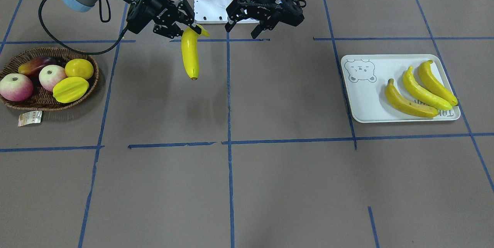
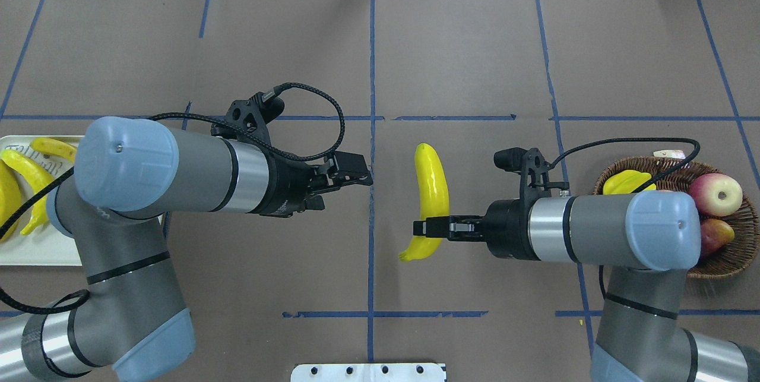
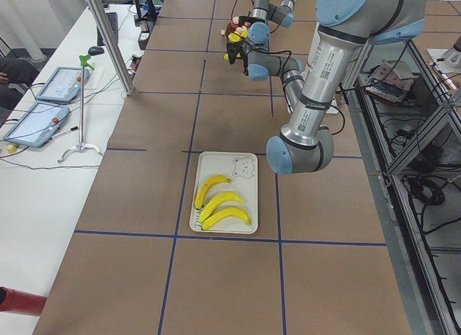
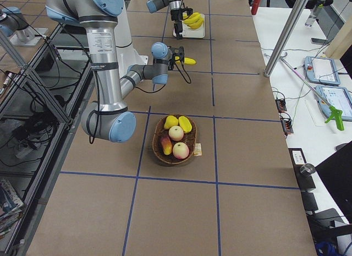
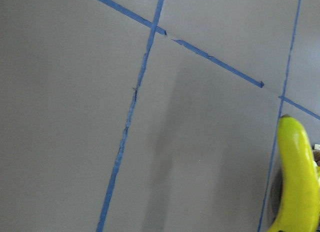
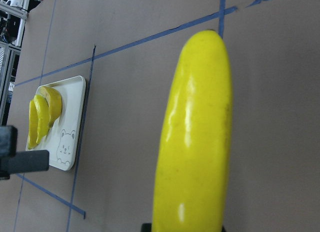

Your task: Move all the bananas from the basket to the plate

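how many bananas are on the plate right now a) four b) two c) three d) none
c: three bananas lie side by side on the plate, while the fourth banana hangs from the right gripper over the middle of the table.

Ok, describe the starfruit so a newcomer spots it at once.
Find the wicker basket on the robot's right. Inside, the starfruit lies beside the round yellow fruit; only it has long ridges.
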Tool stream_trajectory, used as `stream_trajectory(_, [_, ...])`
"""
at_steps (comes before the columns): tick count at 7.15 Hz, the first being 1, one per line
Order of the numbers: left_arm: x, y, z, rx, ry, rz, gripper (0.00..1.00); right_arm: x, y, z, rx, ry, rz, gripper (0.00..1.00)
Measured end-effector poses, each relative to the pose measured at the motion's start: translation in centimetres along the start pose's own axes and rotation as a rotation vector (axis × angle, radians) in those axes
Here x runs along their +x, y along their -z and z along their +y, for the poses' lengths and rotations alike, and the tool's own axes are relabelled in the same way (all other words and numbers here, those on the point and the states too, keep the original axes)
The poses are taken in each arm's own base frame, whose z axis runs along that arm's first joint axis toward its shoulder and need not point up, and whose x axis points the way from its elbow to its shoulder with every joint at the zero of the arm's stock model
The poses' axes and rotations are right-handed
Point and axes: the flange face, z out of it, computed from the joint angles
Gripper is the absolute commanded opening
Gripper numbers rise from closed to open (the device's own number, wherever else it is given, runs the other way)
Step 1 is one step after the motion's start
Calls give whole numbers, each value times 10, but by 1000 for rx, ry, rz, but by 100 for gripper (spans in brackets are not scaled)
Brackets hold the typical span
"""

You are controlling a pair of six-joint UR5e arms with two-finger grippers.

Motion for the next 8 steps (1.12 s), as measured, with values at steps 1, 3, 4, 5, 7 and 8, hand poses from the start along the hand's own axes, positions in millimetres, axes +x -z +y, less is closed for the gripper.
stream_trajectory(1, [7, -12, -3, 7, 9, -3, 100, -13, -13, 16, 10, -5, -20, 12])
stream_trajectory(3, [19, -34, -7, 13, 20, -18, 99, -32, -28, 39, 21, -9, -51, 12])
stream_trajectory(4, [21, -38, -8, 14, 23, -22, 99, -37, -32, 46, 25, -10, -59, 12])
stream_trajectory(5, [20, -42, -8, 14, 25, -28, 99, -41, -34, 50, 29, -11, -64, 12])
stream_trajectory(7, [16, -52, -11, 16, 62, -47, 89, -50, -37, 51, 35, -11, -81, 12])
stream_trajectory(8, [15, -57, -11, 16, 78, -53, 89, -53, -38, 51, 37, -10, -86, 12])
